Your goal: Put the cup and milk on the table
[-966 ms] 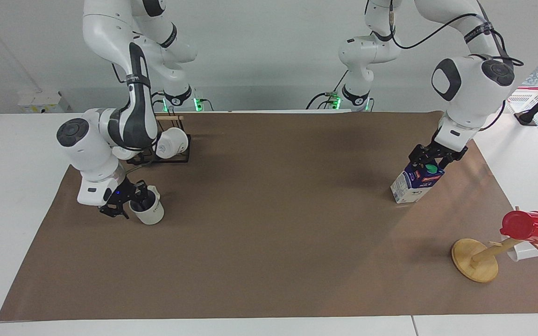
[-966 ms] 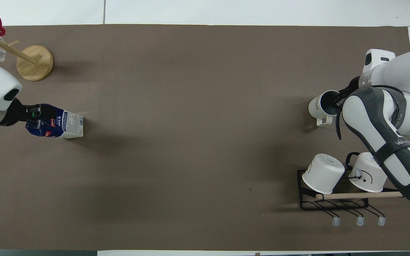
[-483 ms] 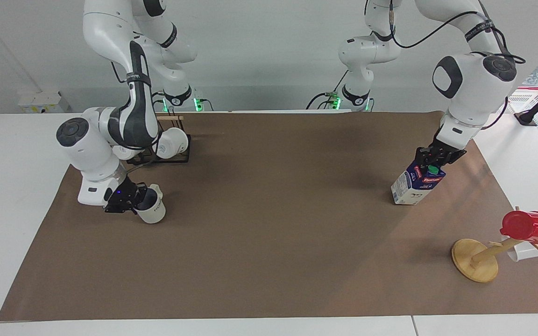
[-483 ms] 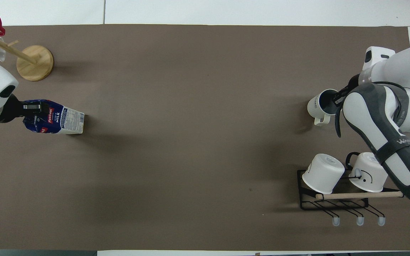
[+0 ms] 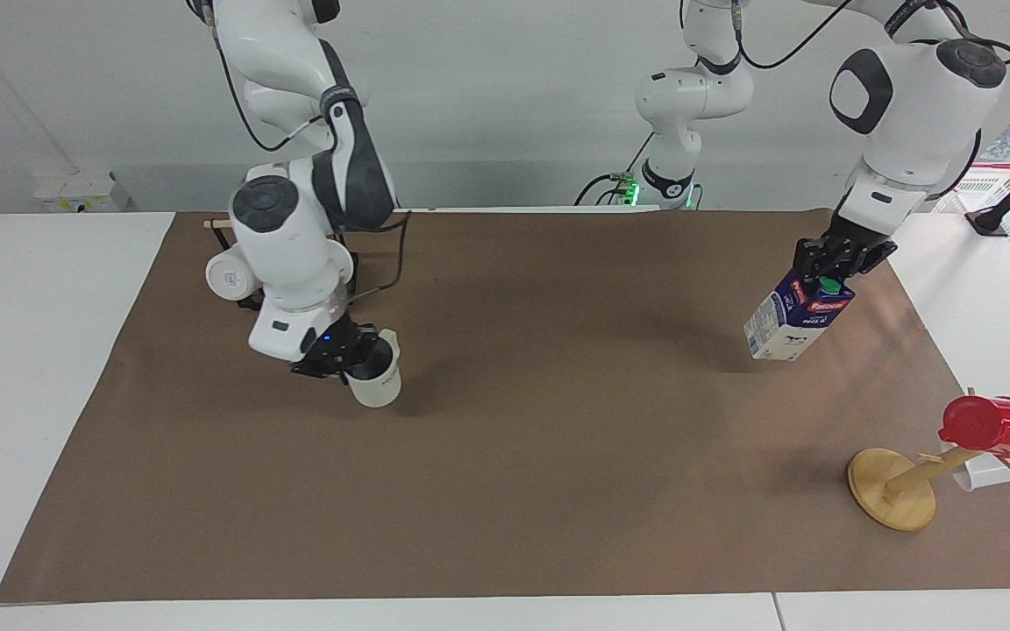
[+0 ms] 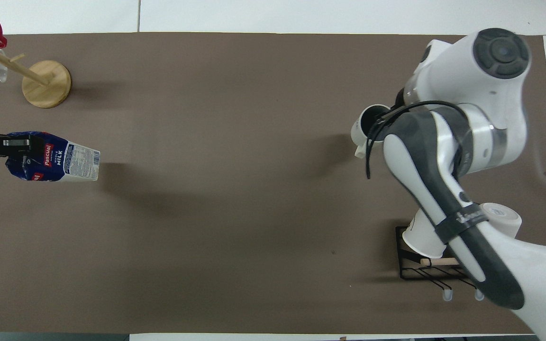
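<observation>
Cream-white cup point(image 5: 375, 377) clenched at its rim in right pincer point(image 5: 343, 353), lifted clear of brown sheet point(image 5: 505, 491) on worktop point(image 5: 40, 350), mouth facing up, shadow on the sheet beneath. Same cup point(image 6: 367, 129) in overhead view half hidden under right arm, dark inside showing, handle toward the robots. Over the sheet's part toward the right arm's end, farther from the robots than black wire rack point(image 6: 417, 270) with its white mugs point(image 6: 420, 234).

Blue-and-white milk point(image 5: 799, 317) carton gripped at its gabled top by left pincer point(image 5: 834, 267), fingertips closed on the ridge just above green cap point(image 5: 831, 285). Hanging tilted in the air, base off the sheet, over the left arm's end. In overhead view carton point(image 6: 52, 157) lying slantwise out from left pincer point(image 6: 14, 142), red label and print readable.

Wooden stand point(image 5: 895, 486) near that end, farther from the robots than the carton's shadow, red plastic cup point(image 5: 992, 427) on one peg.
</observation>
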`<control>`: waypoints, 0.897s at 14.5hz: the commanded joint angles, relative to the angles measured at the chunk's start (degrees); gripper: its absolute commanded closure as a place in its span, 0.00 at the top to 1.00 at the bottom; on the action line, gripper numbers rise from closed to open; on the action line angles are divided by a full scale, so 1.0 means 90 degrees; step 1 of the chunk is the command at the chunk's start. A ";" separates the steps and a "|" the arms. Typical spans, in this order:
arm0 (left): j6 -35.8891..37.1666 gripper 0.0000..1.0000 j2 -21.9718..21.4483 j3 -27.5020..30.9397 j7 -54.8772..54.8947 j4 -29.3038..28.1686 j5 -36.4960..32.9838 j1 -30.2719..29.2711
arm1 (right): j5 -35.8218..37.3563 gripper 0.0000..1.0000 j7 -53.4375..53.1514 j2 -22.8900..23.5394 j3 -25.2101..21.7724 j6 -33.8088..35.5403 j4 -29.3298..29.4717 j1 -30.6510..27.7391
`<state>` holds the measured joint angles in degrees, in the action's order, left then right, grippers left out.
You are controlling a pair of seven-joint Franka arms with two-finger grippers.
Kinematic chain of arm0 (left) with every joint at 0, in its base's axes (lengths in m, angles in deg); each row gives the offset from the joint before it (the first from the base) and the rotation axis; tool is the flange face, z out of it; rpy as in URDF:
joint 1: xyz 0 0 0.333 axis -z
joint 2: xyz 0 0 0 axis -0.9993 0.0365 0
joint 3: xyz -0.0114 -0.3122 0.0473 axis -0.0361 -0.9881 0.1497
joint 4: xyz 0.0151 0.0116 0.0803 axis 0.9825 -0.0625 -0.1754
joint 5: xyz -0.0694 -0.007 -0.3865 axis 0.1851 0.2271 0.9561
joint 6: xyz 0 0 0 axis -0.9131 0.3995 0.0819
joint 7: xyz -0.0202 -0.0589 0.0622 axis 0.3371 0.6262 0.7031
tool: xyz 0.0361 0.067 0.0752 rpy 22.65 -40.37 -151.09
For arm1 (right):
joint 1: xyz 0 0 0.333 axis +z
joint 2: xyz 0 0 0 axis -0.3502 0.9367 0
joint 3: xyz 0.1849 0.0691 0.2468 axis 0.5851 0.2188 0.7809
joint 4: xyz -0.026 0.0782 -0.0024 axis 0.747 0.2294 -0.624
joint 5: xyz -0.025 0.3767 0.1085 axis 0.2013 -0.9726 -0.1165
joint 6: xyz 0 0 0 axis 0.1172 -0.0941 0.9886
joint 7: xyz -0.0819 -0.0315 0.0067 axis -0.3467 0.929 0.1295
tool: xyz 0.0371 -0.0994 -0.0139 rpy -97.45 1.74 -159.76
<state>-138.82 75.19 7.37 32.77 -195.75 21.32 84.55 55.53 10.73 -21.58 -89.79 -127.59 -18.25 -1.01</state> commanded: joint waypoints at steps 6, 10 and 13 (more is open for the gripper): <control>0.0384 0.00 -0.0160 -0.0006 -0.0052 0.0015 -0.0135 -0.0008 | 0.0535 0.00 -0.1610 0.0397 -0.0009 -0.0757 -0.0246 0.1125; 0.0639 0.00 -0.0219 -0.0045 -0.0062 0.0084 -0.0467 0.0032 | 0.0535 0.00 -0.1688 0.0377 -0.0009 -0.1177 -0.0539 0.1213; 0.0639 0.00 -0.0219 -0.0055 -0.0110 0.0142 -0.0457 0.0041 | 0.0535 0.00 -0.1708 0.0299 -0.0009 -0.1325 -0.0813 0.1233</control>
<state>-134.54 73.95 7.03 32.74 -195.06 18.76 84.57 59.27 -3.28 -17.14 -89.79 -137.95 -22.79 9.89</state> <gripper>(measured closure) 0.621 0.956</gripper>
